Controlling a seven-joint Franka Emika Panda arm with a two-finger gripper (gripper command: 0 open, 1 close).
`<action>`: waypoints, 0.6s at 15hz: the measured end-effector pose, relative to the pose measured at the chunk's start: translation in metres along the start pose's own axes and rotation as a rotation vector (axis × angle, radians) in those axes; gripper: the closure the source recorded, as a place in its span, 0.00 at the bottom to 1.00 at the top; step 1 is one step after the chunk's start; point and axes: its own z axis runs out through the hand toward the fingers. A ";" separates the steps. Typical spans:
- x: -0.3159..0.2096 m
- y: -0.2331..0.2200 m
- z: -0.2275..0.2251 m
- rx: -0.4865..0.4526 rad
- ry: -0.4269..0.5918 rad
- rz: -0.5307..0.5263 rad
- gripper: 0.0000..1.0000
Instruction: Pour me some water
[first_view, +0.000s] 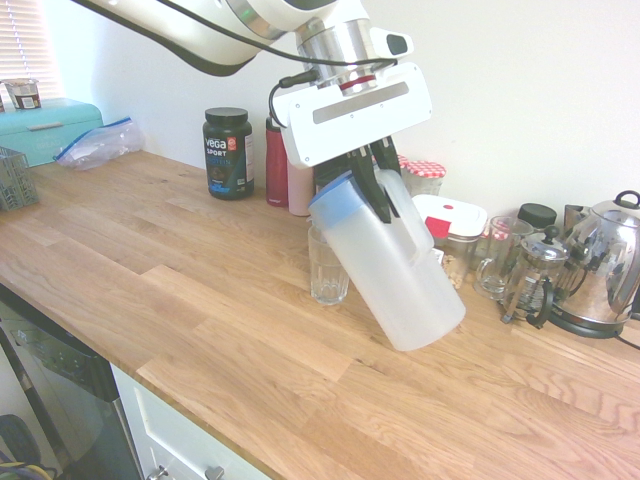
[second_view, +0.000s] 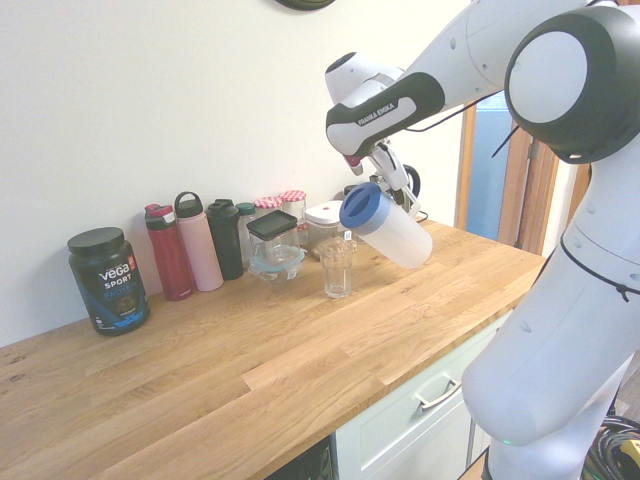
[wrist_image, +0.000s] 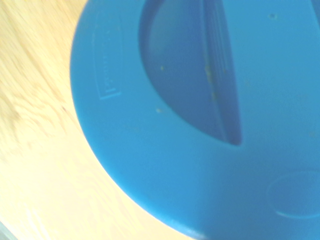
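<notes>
One gripper (first_view: 372, 190) gripped the tilted pitcher's (first_view: 395, 270) handle (first_view: 408, 215). Further tipping risked spilling beyond the glass (first_view: 328, 270) at nine o'clock, if misaligned.

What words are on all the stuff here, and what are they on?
"vega SPORT": on the black plastic tub with a round lid; the smaller print is too tiny to read.
"FRANKA EMIKA": on the white robot arm.
Too blurred to read: raised marks on the blue plastic pitcher lid.
</notes>
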 end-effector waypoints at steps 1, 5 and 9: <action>0.004 -0.004 -0.001 -0.025 -0.007 -0.008 1.00; 0.016 -0.015 0.013 -0.158 -0.065 -0.031 1.00; 0.020 -0.023 0.014 -0.232 -0.077 -0.044 1.00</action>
